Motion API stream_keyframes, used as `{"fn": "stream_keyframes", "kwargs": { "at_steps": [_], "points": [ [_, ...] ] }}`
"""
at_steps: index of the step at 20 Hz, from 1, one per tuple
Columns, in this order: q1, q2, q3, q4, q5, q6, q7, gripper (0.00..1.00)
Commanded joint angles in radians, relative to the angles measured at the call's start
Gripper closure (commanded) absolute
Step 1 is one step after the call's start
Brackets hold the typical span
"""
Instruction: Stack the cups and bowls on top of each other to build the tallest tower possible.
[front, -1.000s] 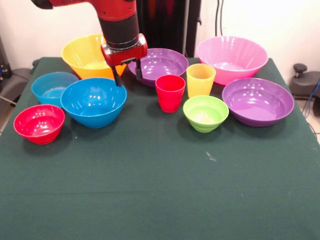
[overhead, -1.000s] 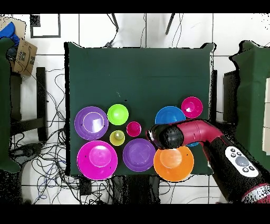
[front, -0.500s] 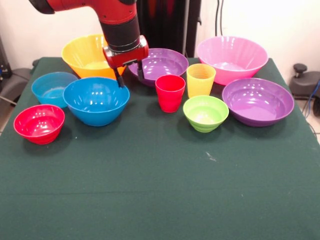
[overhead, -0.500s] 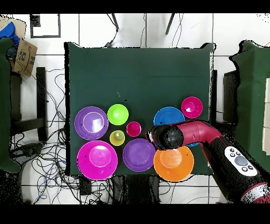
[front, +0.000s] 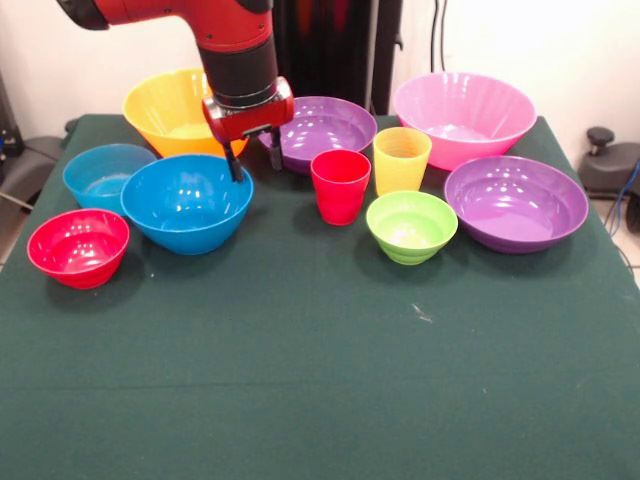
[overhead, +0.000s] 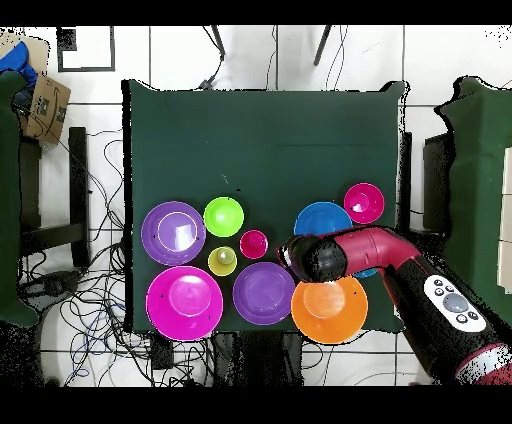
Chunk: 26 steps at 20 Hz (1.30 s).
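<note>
My gripper (front: 253, 160) is open. It hangs over the far right rim of the medium blue bowl (front: 187, 203), with one finger (front: 234, 166) at the rim. I cannot tell if it touches. Behind it are the large yellow bowl (front: 165, 110) and a purple bowl (front: 325, 125). The red cup (front: 340, 186) and yellow cup (front: 401, 159) stand upright mid-table. Near them are the lime green bowl (front: 411, 227), second purple bowl (front: 516, 203) and pink bowl (front: 463, 116). The small blue bowl (front: 100, 176) and red bowl (front: 78, 247) sit at the left. Every piece stands singly.
The table has a dark green cloth (front: 320, 380), whose near half holds nothing. In the overhead view the arm (overhead: 400, 280) covers the small blue bowl and part of the medium blue bowl (overhead: 320, 217). Cables lie on the floor around the table.
The gripper drifted slightly right, then back left, and sank a little at the blue bowl's rim. The medium blue bowl shifted slightly with it. Nothing else moved.
</note>
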Motion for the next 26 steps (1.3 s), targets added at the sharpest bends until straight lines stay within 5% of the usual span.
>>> {"fn": "stream_keyframes", "kwargs": {
  "at_steps": [1, 26],
  "points": [
    [0.034, 0.019, -0.031, -0.072, -0.101, -0.069, -0.054, 0.0],
    [0.03, 0.039, -0.045, -0.067, -0.143, -0.13, -0.04, 0.0]
  ]
}}
